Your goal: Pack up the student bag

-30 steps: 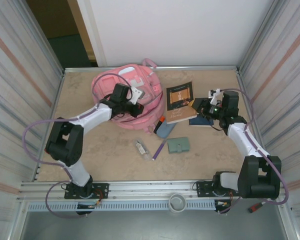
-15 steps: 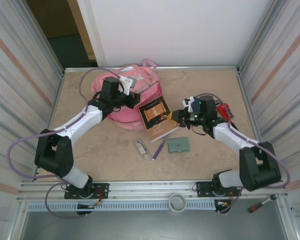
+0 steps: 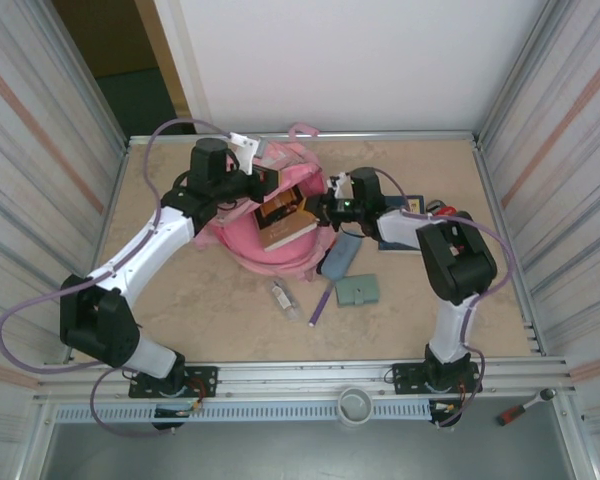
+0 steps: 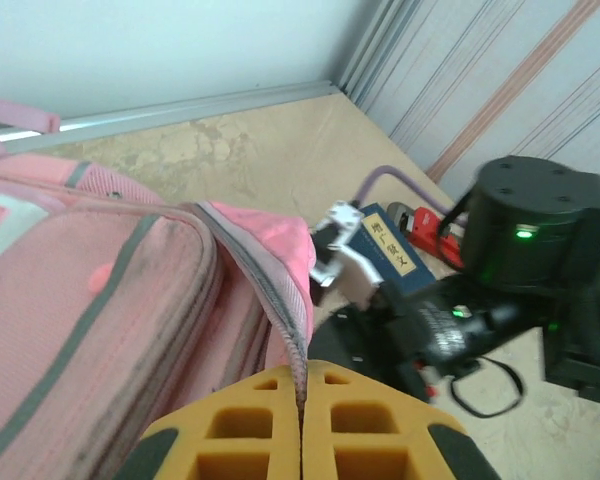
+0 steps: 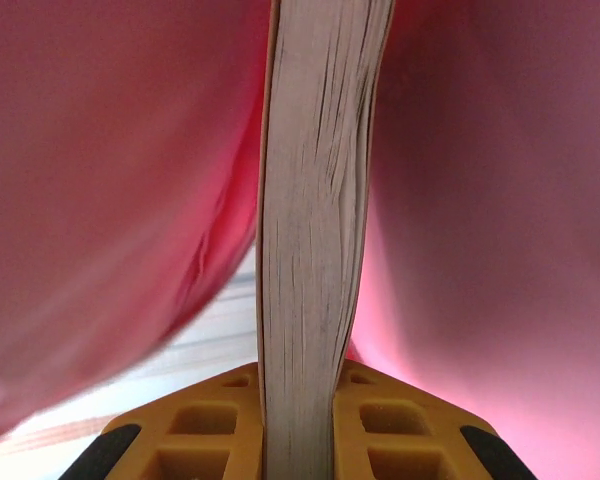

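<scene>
The worktop [image 3: 180, 300] carries the student bag [image 3: 265, 258] near the middle of its far edge, a little to the left, lying with its zipped mouth facing right. In the left wrist view, the student bag [image 4: 100, 280] shows a grey zip edge running straight down between the yellow pads. The left gripper [image 3: 267, 183] reaches over the bag from the left. Seen close up, the left gripper [image 4: 302, 420] is pinched tight on that zip edge, with no gap between its jaws.

The right gripper [image 3: 322, 210] comes in from the right side and clamps a thick book [image 3: 285, 215], its jaws only as far apart as the book's thickness. In the right wrist view, the right gripper [image 5: 302, 420] holds the book [image 5: 315, 200] by its page edge, with pink fabric on both sides.

A blue book [image 4: 385, 240] lies towards the right edge, with a red tool [image 4: 435, 225] just beside it. Nearer the middle lie a grey-blue pouch [image 3: 337, 256], a green wallet [image 3: 358, 290], a purple pen [image 3: 320, 300] and a small clear bottle [image 3: 283, 298].
</scene>
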